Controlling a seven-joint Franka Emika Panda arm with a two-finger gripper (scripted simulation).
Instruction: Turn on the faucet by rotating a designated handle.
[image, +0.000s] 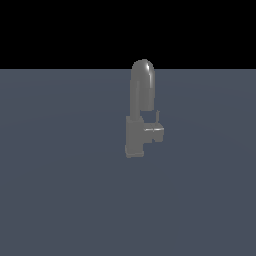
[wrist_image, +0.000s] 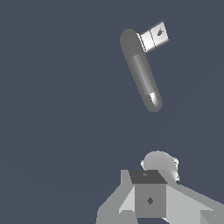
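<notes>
Nearest the wrist camera sit pale grey blocky robot parts (wrist_image: 150, 199). No fingertips can be made out among them, so I cannot tell whether the gripper is spread or closed. It holds nothing that shows, and no arm appears in the exterior view.

The handle (image: 155, 132) is a small blocky stub jutting from the faucet's base toward the exterior view's right, with a thin short lever (image: 158, 116) standing up from it. Seen from above in the wrist view, the handle (wrist_image: 153, 37) is a pale box joined to one end of the spout, well apart from the robot parts.

It looks rigid and hard, and probably smooth, so the fingers could slip on its flat faces. Being hinged to the base, it should swing about its pivot, not lift away. The lever seems the better place to push or pinch, since it offers leverage. The stub's opposed flat sides would suit a firmer squeeze.

The faucet (image: 141, 100) rises behind it in a thick arch from a rectangular base (image: 134, 140). It looks heavy and fixed, unlikely to shift under a sideways load. It stands alone near the middle of a plain blue-grey floor (image: 60, 200).
</notes>
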